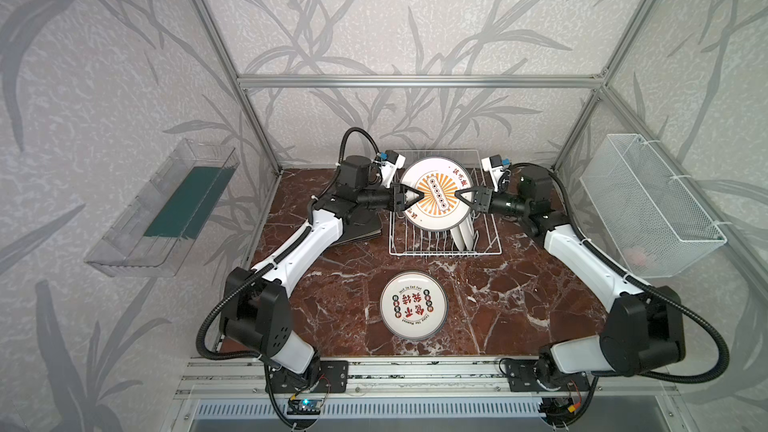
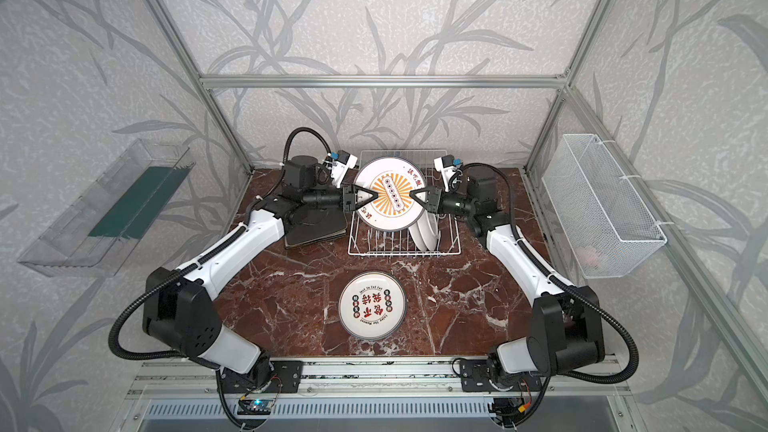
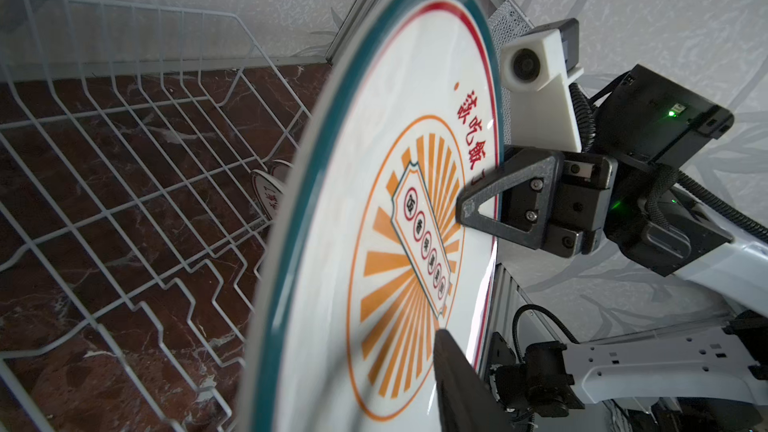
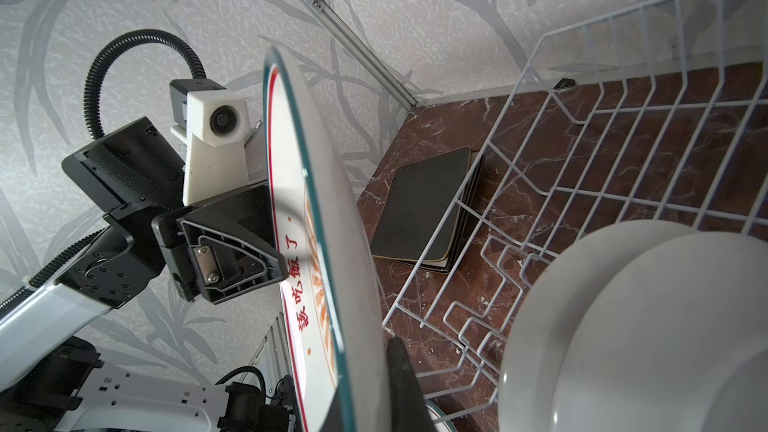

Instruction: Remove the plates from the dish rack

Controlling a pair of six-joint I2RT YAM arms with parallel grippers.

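The sunburst plate [image 1: 435,218], opposite rims inside left pincer [image 1: 415,197] and right pincer [image 1: 459,195]

The red-brown marble tabletop [image 1: 519,305] bears the white wire dish rack [image 1: 444,253], a black-covered notebook just beside it, and one round plate [image 1: 414,305] face-up.

Red "該吃飯了" on the raised sunburst plate [image 3: 332,243].
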